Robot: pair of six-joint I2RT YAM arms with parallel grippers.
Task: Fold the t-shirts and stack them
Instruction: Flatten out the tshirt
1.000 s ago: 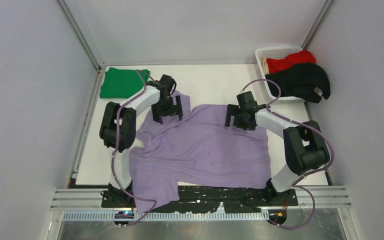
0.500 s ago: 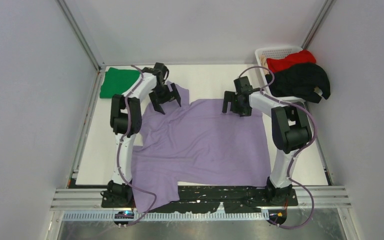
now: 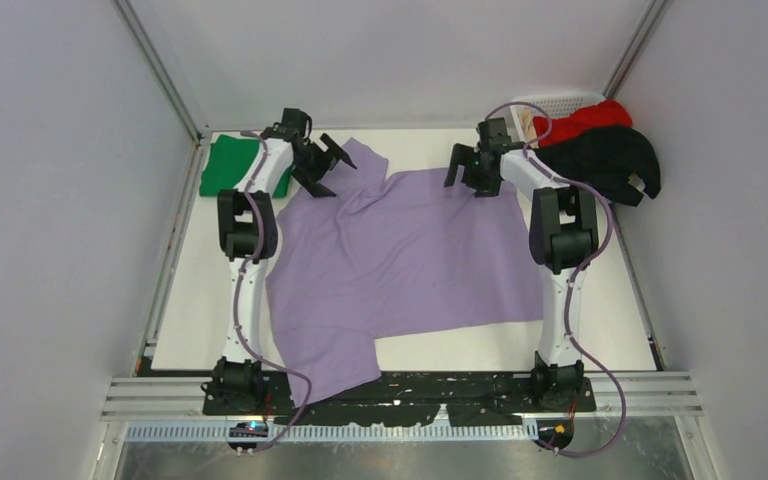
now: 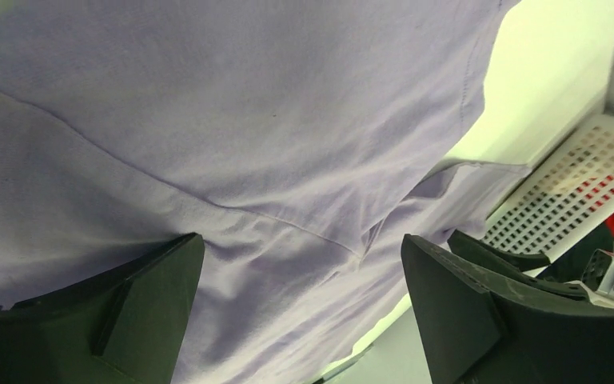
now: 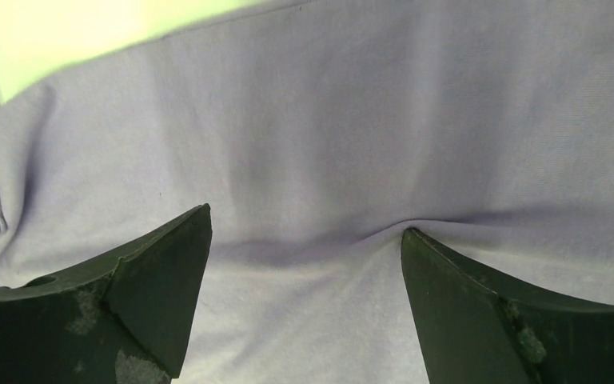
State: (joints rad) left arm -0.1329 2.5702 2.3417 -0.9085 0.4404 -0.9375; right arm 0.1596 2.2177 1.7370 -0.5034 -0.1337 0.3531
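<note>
Lavender t-shirt (image 3: 410,255) lies spread flat across the middle of your tabletop (image 3: 200,300), reaching from close to the far edge down to the near edge. Its long axis runs roughly from left to right. One flap at the near left spills over the near edge onto the arm bases; another flap points towards the far edge, by the left arm. You cannot tell from these views which end carries the collar. The right side of the cloth lies fairly smooth, while the far-left part is creased.

Your left gripper (image 3: 328,163) sits over the shirt's far-left flap, fingers spread apart. The left wrist view shows purple cloth with a seam filling the gap between the fingers (image 4: 152,296); nothing is pinched. Your right gripper (image 3: 477,172) is at the shirt's far-right corner, also spread wide. In its wrist view a pucker in the fabric meets one fingertip (image 5: 416,244), so that tip seems to press on the cloth.

Further out, a folded green t-shirt (image 3: 230,165) lies in the far-left corner, just beside the left arm. In the far-right corner a white lattice basket (image 3: 550,100) holds a red t-shirt (image 3: 585,118), and a black t-shirt (image 3: 605,160) drapes over its rim.
</note>
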